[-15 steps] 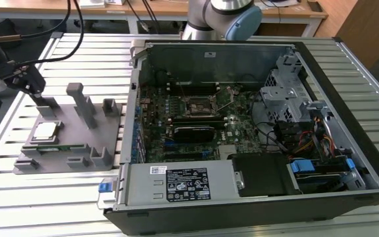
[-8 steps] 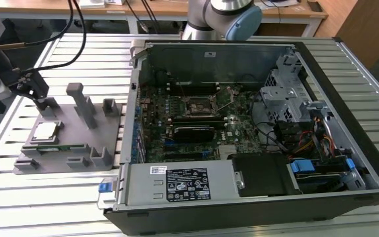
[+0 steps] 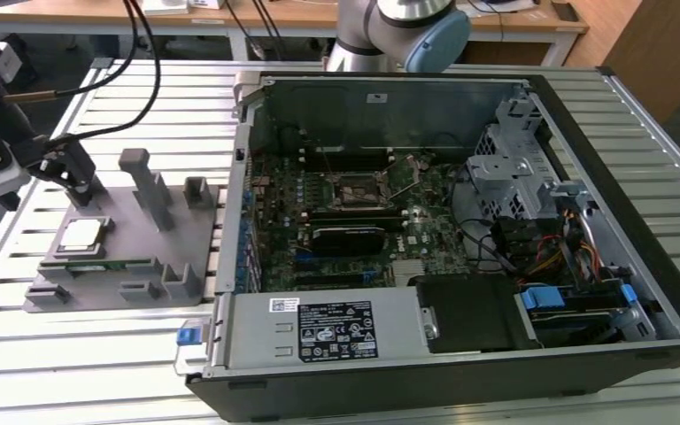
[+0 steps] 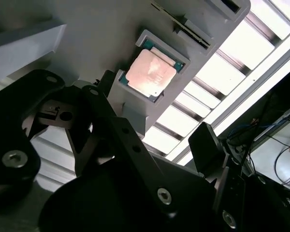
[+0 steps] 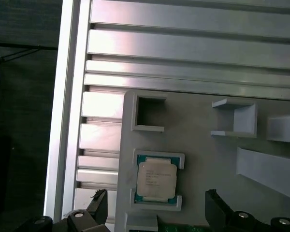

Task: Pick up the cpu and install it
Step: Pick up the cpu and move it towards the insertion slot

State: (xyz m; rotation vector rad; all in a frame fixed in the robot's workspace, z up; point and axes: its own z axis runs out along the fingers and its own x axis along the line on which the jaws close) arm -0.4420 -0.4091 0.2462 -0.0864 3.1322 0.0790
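Note:
The cpu (image 3: 84, 234) is a small square chip with a pale metal top. It lies flat in its pocket on the grey fixture plate (image 3: 127, 266), at the exterior view's left. My gripper (image 3: 71, 188) hangs just above and behind it, open, with nothing held. In the first wrist view the cpu (image 5: 156, 180) lies between the two black fingertips (image 5: 97, 207), which stand wide apart on either side. The second wrist view shows the cpu (image 4: 150, 73) in its frame beyond the black fingers (image 4: 205, 141). The empty socket (image 3: 359, 189) sits on the motherboard inside the open computer case (image 3: 623, 221).
The fixture plate carries grey upright posts (image 3: 145, 181) and a long green memory stick (image 3: 98, 264) along its front. Everything stands on a slatted aluminium table (image 3: 68, 354). Cables (image 3: 139, 53) hang above the fixture. The arm's base (image 3: 393, 35) stands behind the case.

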